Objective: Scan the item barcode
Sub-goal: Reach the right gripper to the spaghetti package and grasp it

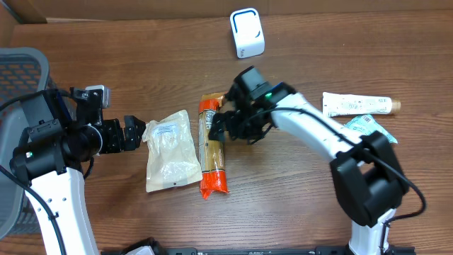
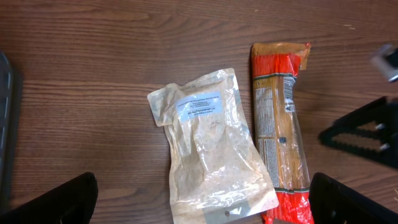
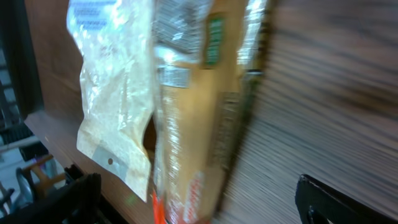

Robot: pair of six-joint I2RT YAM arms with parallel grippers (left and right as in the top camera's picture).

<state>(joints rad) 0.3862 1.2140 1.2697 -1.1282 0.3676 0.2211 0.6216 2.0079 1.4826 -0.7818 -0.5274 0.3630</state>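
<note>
Looking down on a brown worktop (image 1: 304, 42) and finding a long packet (image 1: 212, 152) with orange ends lying flat near its middle, running lengthwise from the near side toward the far side. Seeing the right gripper (image 1: 237, 129) hanging over the far half of that packet, jaws spread wide and grasping nothing. Catching, in the right wrist view, the packet passing between the two dark fingers (image 3: 78, 199) (much blurred there, so not telling whether either finger is touching the wrapper). Reading printed panels on the packet's upper face in the left wrist view, though not making out a barcode among them.

Finding a clear pouch (image 1: 172, 150) with a white label lying just beside the packet on its left, the two edges touching or nearly so. Seeing the left gripper (image 1: 134, 133) sitting just left of that pouch, likewise released, jaws wide and holding nothing, pointing toward the pouch and staying apart from the long packet.

Spotting a small white device (image 1: 246, 32) with a blue-rimmed face standing near the far edge, well apart from the packet and beyond the right gripper. Noting a white tube (image 1: 357, 105) and a small teal sachet (image 1: 368, 126) lying off to the right beside the right arm, and a grey mesh basket (image 1: 21, 78) at the left edge behind the left arm.
</note>
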